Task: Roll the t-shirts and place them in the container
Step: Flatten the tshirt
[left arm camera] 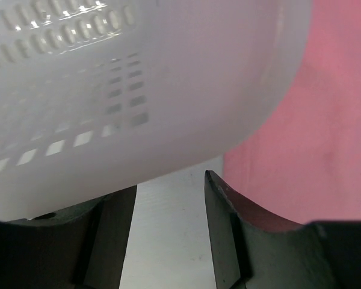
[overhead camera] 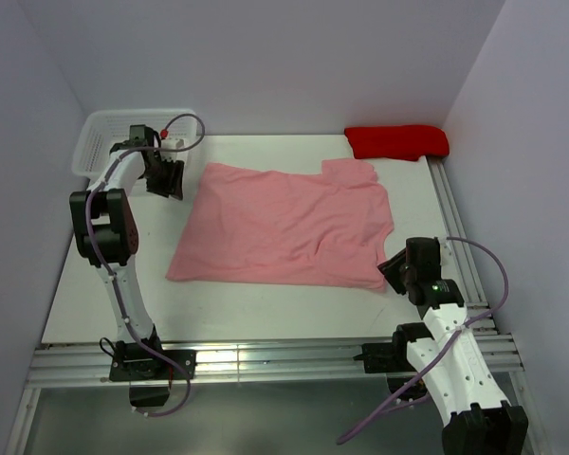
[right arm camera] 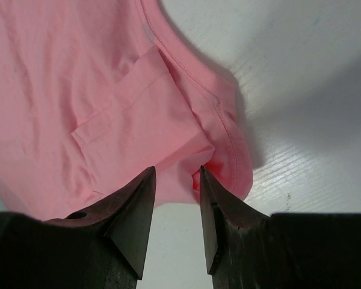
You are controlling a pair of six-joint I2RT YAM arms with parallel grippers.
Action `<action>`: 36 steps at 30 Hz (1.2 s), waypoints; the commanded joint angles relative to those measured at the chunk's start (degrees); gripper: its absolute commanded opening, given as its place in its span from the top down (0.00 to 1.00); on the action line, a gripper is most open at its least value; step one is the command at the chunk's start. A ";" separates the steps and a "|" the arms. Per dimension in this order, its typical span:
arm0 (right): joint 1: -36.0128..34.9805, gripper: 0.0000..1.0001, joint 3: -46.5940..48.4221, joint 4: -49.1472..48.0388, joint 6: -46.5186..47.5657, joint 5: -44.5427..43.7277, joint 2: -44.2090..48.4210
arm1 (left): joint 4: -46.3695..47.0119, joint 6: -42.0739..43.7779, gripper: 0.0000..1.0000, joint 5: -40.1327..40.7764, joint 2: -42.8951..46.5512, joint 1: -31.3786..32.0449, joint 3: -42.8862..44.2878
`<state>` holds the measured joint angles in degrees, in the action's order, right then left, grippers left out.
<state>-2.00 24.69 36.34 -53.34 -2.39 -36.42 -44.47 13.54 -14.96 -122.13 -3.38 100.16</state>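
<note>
Right gripper (right arm camera: 175, 176) and left gripper (left arm camera: 168, 180) both hang parted and empty, right at the near corner of the shirt (overhead camera: 284, 223) spread flat on the table (overhead camera: 266, 305), left beside the basket (overhead camera: 97, 133), so you seem pre-grasp: pinch an edge next.

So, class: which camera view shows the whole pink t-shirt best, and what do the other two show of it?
The top external view: the t-shirt lies spread out, its outline in sight. The left wrist view catches only a pink strip beside the white basket; the right wrist view only a folded corner by the right pincer.
</note>
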 commanded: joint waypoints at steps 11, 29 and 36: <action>0.24 0.55 3.43 1.89 2.01 -3.66 -1.37 | 1.66 -0.98 0.43 0.12 -0.23 -2.42 3.65; 0.07 0.53 15.13 -5.83 7.81 -4.81 -25.35 | -3.60 9.83 0.38 -8.59 16.39 0.56 -6.02; -0.28 0.55 14.34 -8.39 9.04 -5.07 -30.89 | -3.96 16.16 0.38 -4.56 23.59 0.48 -19.28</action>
<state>-2.00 36.91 31.03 -45.65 -6.63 -66.61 -46.98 25.34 -21.04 -102.69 -2.55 85.52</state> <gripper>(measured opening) 0.451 0.619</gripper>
